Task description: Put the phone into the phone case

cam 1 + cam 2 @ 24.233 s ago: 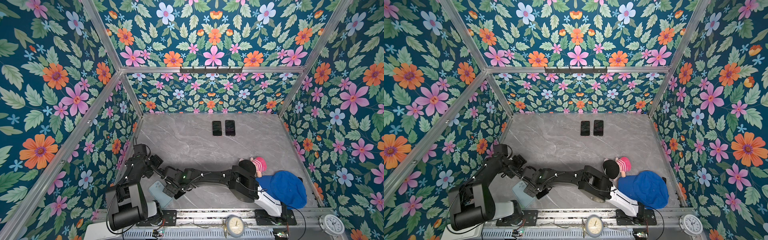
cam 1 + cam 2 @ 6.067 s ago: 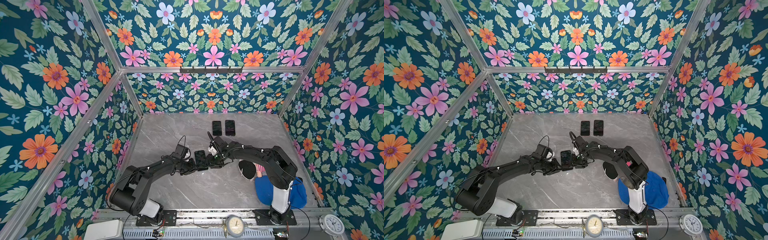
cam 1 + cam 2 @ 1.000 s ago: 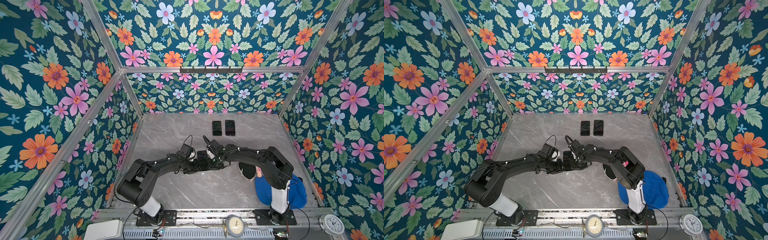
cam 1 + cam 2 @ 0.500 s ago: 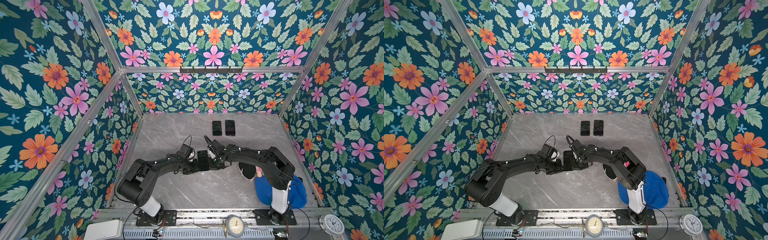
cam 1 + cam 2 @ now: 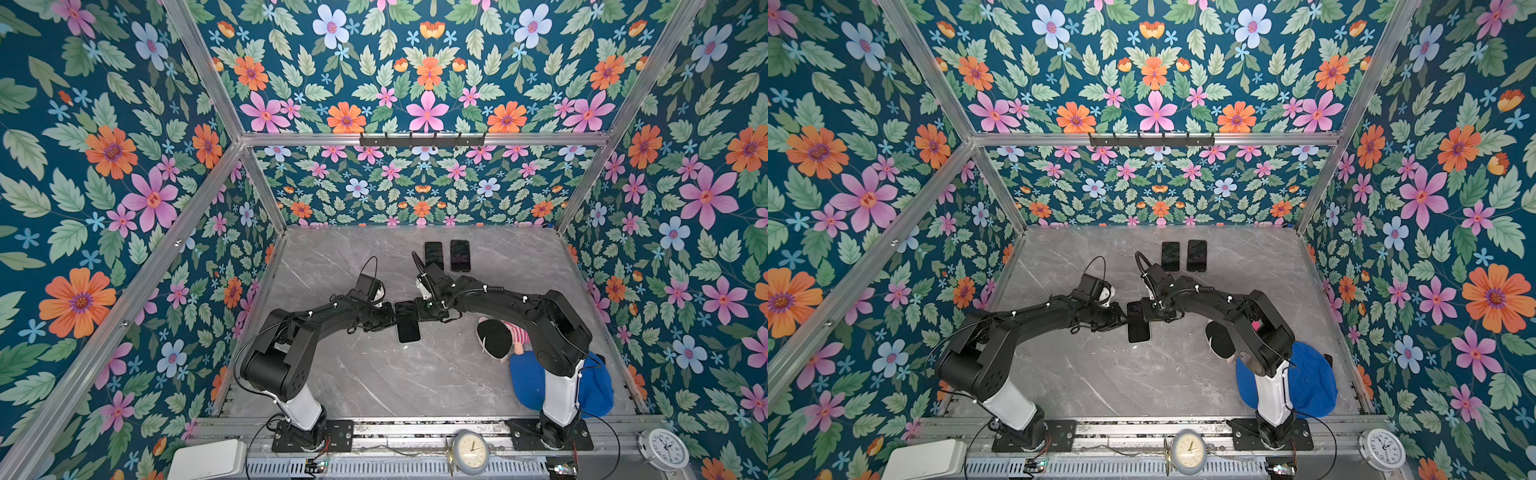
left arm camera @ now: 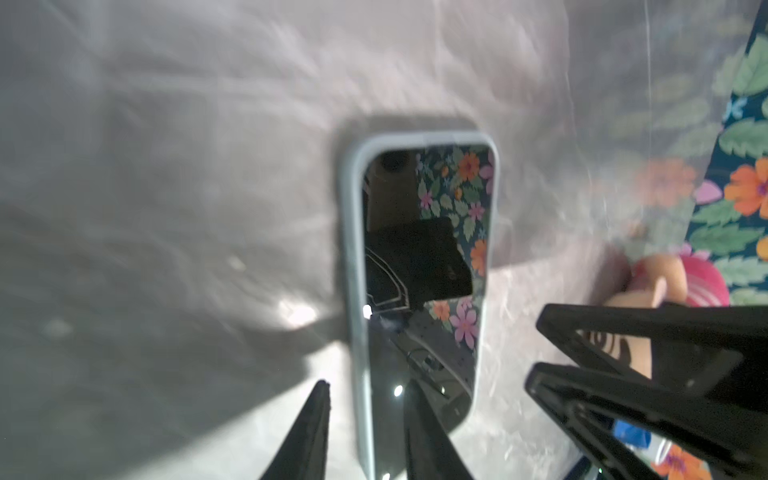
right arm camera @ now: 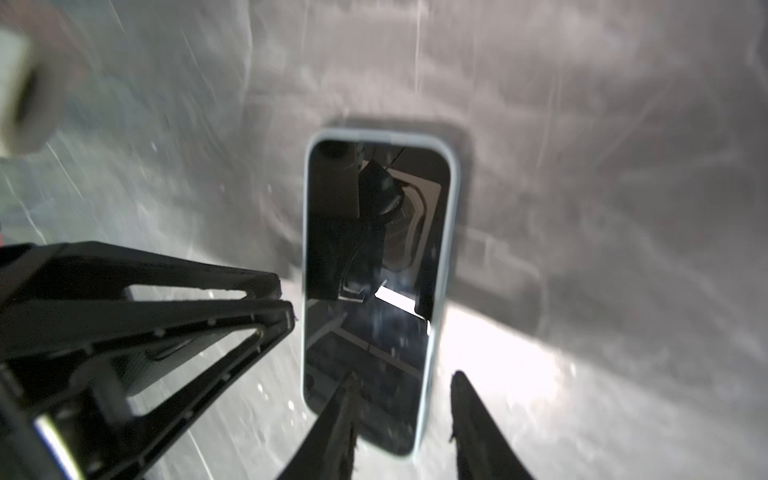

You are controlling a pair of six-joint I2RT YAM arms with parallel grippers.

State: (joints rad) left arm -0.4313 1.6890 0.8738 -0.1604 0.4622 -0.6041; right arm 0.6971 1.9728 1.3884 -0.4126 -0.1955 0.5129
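Phone: the phone [image 5: 407,322] lies flat and screen up in the middle of the table [image 5: 374,386], its long axis running front to back. In both top views it sits between the two grippers.
Case: the pale rim of the case [image 6: 354,249] shows round the screen's far end and down one long side. The phone looks seated in it, but fingers hide the near end.
Left gripper: the left gripper [image 6: 370,436] is at the phone's left long edge with its jaws spread, straddling the rim. One finger is over the glass; the other is on the table side, with a gap showing to the rim. It pinches nothing.
Right gripper: the right gripper [image 7: 405,428] is at the opposite long edge, its jaws likewise apart. One finger is over the screen and the other is just outside the rim. It has no grip.
Tips: in both top views the two sets of tips face each other across the phone's far half.
Nearby: the doll [image 5: 494,336] and the cap [image 5: 598,386] lie under the right arm's elbow, well apart from the phone. The spare phones [image 5: 433,254] are at the back.
Against 24 s ago: both grippers were then at the near-left corner over a pale case, with the right arm stretched along the front. Now they meet mid-table.
Against 6 s ago: the phone is in much the same place, flanked as now.
Against half a second ago: no shift of the phone can be made out, but both grippers have moved a little toward the back.
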